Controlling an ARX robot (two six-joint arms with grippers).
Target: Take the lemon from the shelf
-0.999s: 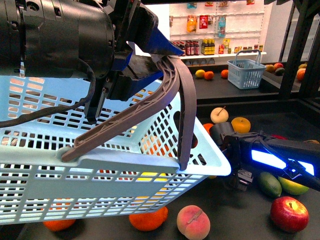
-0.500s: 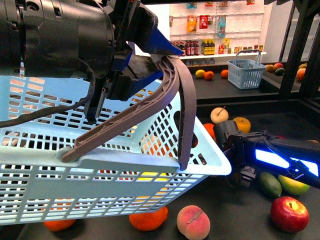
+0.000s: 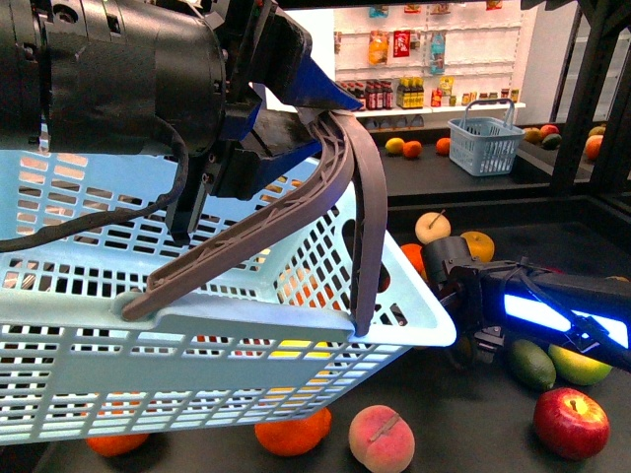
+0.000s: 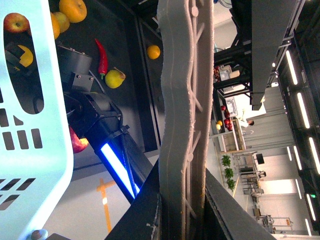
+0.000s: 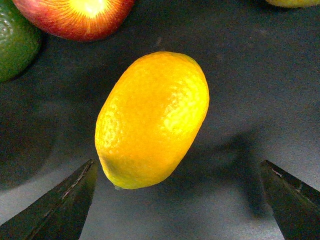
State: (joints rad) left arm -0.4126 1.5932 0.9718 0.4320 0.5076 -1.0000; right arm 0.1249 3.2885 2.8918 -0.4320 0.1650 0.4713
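Note:
The lemon [image 5: 152, 120], bright yellow and oval, lies on the black shelf deck [image 5: 240, 75] in the right wrist view. My right gripper [image 5: 177, 165] is open, its two dark fingers standing apart on either side of the lemon's near end without touching it. In the front view the right arm [image 3: 552, 310] reaches low over the shelf [image 3: 444, 414], and the lemon is hidden behind it and the basket corner. My left gripper [image 3: 286, 108] is shut on the grey basket handle [image 3: 365, 197], holding the light blue basket [image 3: 148, 345] up. The handle [image 4: 180, 100] runs between the left jaws.
Near the lemon lie a red apple [image 5: 75, 17] and a green fruit [image 5: 15, 45]. The front view shows a red apple [image 3: 570, 421], a peach [image 3: 382, 438], an orange [image 3: 291, 432], a green fruit [image 3: 532, 363] and a small blue basket [image 3: 485, 145] on a far shelf.
The right arm has edged slightly to the right over the shelf deck. The left arm and the basket have not moved.

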